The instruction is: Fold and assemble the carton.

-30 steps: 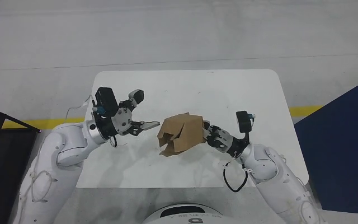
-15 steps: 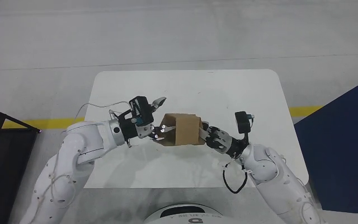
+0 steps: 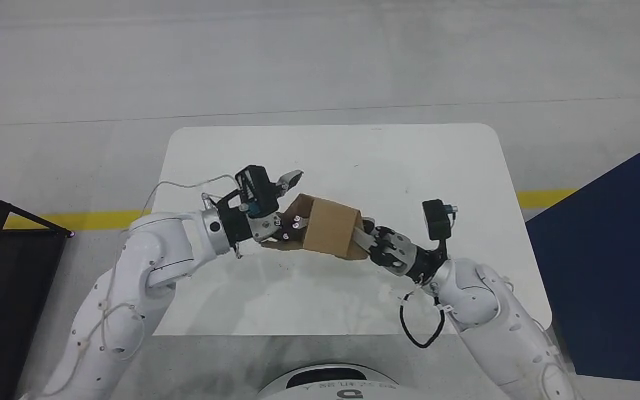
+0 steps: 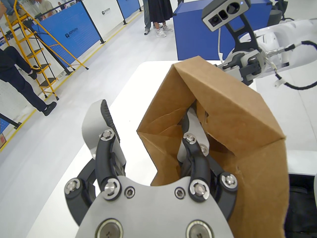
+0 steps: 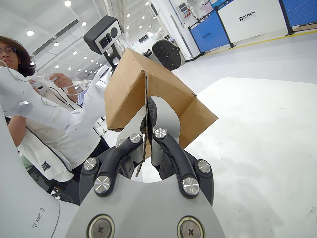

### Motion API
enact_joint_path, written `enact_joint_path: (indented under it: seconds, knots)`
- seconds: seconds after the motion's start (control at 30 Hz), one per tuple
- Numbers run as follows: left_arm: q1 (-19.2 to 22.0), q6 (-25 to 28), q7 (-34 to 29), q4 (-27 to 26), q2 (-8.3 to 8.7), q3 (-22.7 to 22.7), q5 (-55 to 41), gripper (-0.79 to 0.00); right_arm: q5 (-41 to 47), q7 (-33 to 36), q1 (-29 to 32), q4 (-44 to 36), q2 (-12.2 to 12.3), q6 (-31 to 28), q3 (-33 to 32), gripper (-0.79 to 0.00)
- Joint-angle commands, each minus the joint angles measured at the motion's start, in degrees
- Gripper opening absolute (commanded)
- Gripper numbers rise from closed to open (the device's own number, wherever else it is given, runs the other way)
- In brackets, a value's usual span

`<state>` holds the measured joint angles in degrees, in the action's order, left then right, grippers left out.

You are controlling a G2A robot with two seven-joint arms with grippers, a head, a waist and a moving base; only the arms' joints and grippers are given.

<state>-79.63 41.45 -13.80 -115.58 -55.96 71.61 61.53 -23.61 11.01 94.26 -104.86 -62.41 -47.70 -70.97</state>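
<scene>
Top view: the carton (image 3: pixel 328 228) was held over the middle of the table (image 3: pixel 450 160), slung between both arms. The left gripper (image 3: pixel 289 204) met its open end from the side toward the table's left edge. The right gripper (image 3: pixel 362 241) held the opposite end.

Left wrist view: the left gripper (image 4: pixel 145 111) was spread wide. One finger was sunk inside the carton (image 4: pixel 235 115) against a creased inner flap (image 4: pixel 161 130); the other finger stood outside, apart from the cardboard. Beyond the far end, the right gripper (image 4: pixel 245 71) showed at the wall.

Right wrist view: the right gripper (image 5: pixel 148 107) was pressed together on a thin edge of the carton (image 5: pixel 133 87), pinching it. The carton looked lifted off the table (image 5: pixel 260 125).

The step in hand appeared to be opening the tube and tucking an end flap, with the right arm serving as the clamp. The next move likely called for the inner finger to push the flap square against the wall, or for the left jaws to shut on that wall. Meanwhile the right pinch had to hold firm, so the carton would neither twist nor crush.
</scene>
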Motion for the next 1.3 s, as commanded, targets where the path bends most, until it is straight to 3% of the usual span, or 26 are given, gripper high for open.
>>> enact_joint_path:
  seconds: [0.0,0.2,0.43,0.6,0.73,0.93,1.27]
  knots:
    - [-0.2,0.8,0.3,0.1,0.04,0.2,-1.3,-0.117,0.1,0.3,-0.4,0.3,0.0,0.3,0.3,-0.785]
    - [-1.7,2.5,0.9,1.6,0.52,4.1,-6.8,-0.065,1.9,-0.2,-0.8,1.2,-0.1,-0.3,0.4,-0.785]
    - [-5.1,2.2,2.2,2.6,1.29,12.2,-13.7,0.000,5.9,0.0,-0.6,1.7,0.2,-2.9,-0.5,-0.785]
    - [-7.9,1.0,1.9,3.2,1.73,17.6,-15.7,0.000,6.1,0.1,-0.5,1.5,0.2,-2.4,-0.7,-0.785]
    - [-9.5,0.7,0.9,2.7,1.65,16.5,-15.4,-0.058,5.9,0.3,-0.7,1.0,0.1,-1.6,-0.1,-0.785]
    - [-9.9,2.5,1.3,0.9,1.29,11.9,-15.9,-0.037,5.8,0.4,-1.0,1.1,0.1,-1.2,0.3,-0.785]
    - [-7.3,3.5,0.5,-0.1,0.80,6.7,-16.3,-0.034,5.4,0.3,-0.5,0.7,0.1,-0.8,0.1,-0.785]
